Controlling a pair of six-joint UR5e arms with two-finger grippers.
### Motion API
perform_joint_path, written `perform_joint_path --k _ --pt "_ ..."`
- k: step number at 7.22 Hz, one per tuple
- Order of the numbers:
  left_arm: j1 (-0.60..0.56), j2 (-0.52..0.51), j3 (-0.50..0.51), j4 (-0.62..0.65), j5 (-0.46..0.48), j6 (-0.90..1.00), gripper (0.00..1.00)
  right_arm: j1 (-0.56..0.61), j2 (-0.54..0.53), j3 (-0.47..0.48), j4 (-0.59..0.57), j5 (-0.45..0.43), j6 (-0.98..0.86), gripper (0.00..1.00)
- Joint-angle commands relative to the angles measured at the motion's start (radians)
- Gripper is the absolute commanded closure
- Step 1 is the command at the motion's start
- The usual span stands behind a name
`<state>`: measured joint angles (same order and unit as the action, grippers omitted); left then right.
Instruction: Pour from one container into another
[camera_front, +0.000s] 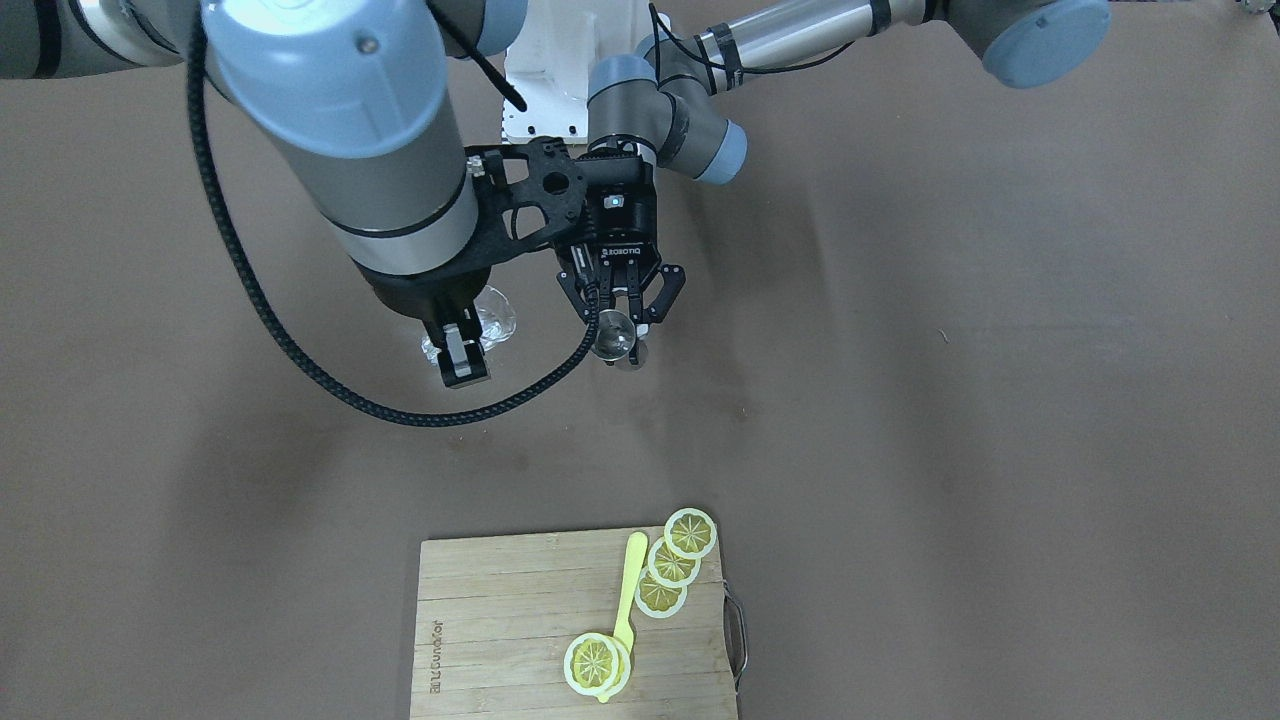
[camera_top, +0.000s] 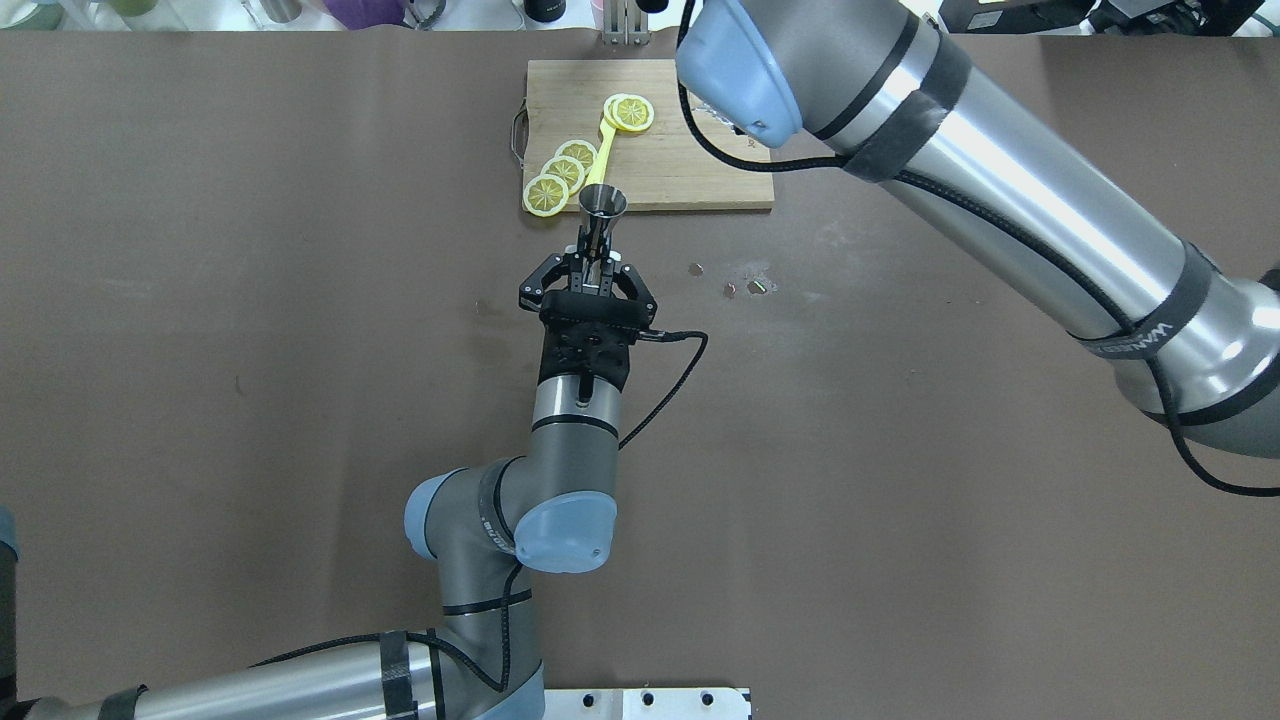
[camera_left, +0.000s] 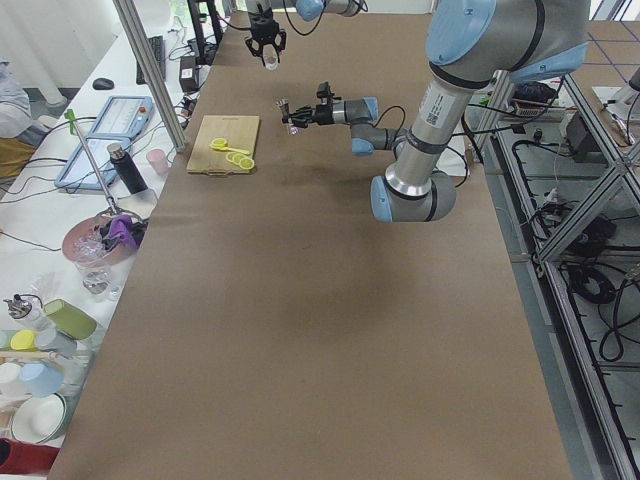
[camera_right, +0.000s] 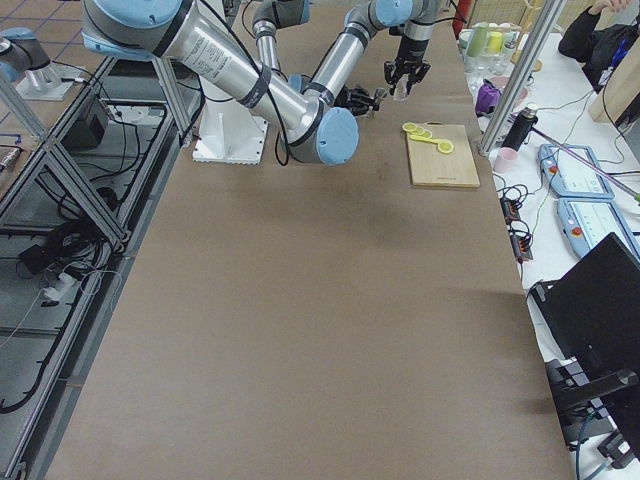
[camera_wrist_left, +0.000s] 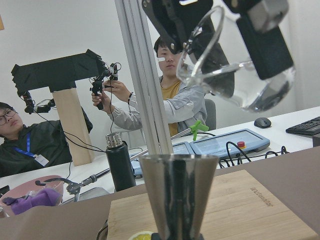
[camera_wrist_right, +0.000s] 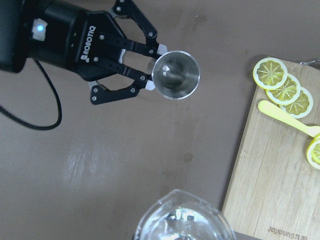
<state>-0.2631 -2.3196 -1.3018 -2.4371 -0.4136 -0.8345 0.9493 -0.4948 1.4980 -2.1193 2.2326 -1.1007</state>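
My left gripper (camera_front: 620, 318) is shut on the waist of the steel jigger (camera_front: 612, 338), which it holds upright above the brown table with the open cup up (camera_wrist_right: 176, 75). In the overhead view the jigger (camera_top: 603, 205) stands just ahead of the left gripper (camera_top: 598, 262). My right gripper (camera_front: 470, 345) is shut on the small clear glass (camera_front: 492, 318). In the left wrist view the glass (camera_wrist_left: 240, 70) hangs tilted, above and to the right of the jigger (camera_wrist_left: 177, 195), apart from it. The right gripper is hidden under its arm in the overhead view.
A wooden cutting board (camera_top: 690, 150) with lemon slices (camera_top: 560, 175) and a yellow spoon (camera_top: 603, 150) lies just beyond the jigger. Small wet spots (camera_top: 745, 285) mark the table. Operators (camera_wrist_left: 175, 95) sit past the table's far edge, beside an aluminium post (camera_wrist_left: 145, 100).
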Motion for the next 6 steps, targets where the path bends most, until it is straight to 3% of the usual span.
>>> perform_joint_path --k 1,2,3,4,6 --pt "-0.014 0.086 0.000 -0.112 -0.002 0.043 1.00 0.066 -0.112 0.141 0.033 0.073 0.008 1.00" --pt "-0.016 0.103 -0.004 -0.216 -0.045 0.145 1.00 0.100 -0.182 0.221 0.038 0.100 0.012 1.00" --pt "-0.046 0.149 -0.007 -0.388 -0.127 0.305 1.00 0.126 -0.273 0.307 0.085 0.128 0.016 1.00" --pt "-0.051 0.179 0.001 -0.562 -0.152 0.437 1.00 0.149 -0.369 0.385 0.138 0.157 0.048 1.00" --pt "-0.074 0.271 -0.005 -0.667 -0.166 0.463 1.00 0.193 -0.489 0.436 0.231 0.237 0.065 1.00"
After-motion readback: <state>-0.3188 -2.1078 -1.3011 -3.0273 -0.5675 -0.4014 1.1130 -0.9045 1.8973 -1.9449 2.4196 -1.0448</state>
